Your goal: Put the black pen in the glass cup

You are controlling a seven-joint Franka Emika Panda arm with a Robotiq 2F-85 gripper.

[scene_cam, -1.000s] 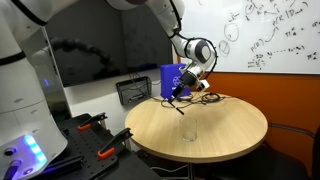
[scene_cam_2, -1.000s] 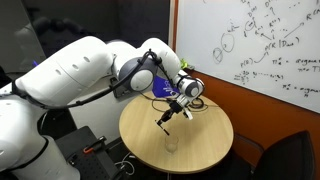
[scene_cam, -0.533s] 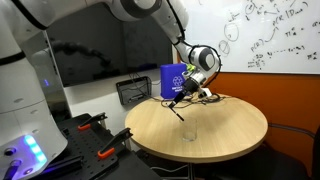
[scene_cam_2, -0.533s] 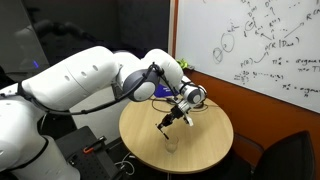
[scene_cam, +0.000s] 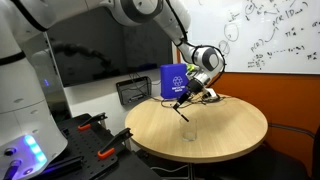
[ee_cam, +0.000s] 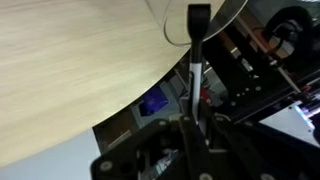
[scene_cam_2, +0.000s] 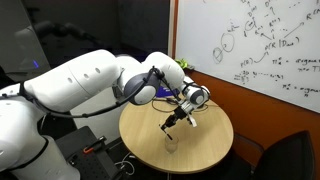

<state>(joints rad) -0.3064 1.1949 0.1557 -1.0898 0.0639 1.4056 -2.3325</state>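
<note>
My gripper (scene_cam: 187, 95) is shut on the black pen (scene_cam: 180, 105) and holds it tilted, tip down, above the round wooden table (scene_cam: 230, 135). In an exterior view the pen (scene_cam_2: 173, 120) hangs from the gripper (scene_cam_2: 184, 109) just above and behind the small glass cup (scene_cam_2: 171, 143). The cup (scene_cam: 190, 133) stands near the table's front edge. In the wrist view the pen (ee_cam: 195, 60) runs up from between the gripper's fingers (ee_cam: 194, 128), and its black end reaches the rim of the cup (ee_cam: 190, 22) at the top.
A blue box (scene_cam: 171, 80) and tangled cables (scene_cam: 209, 96) sit at the back of the table. A whiteboard (scene_cam: 270, 35) covers the wall behind. A black board (scene_cam: 133, 91) and orange-handled tools (scene_cam: 92, 121) lie on the stand beside the table.
The gripper with the pen has moved a little across the table toward the cup, and the pen's tip has come lower over it.
</note>
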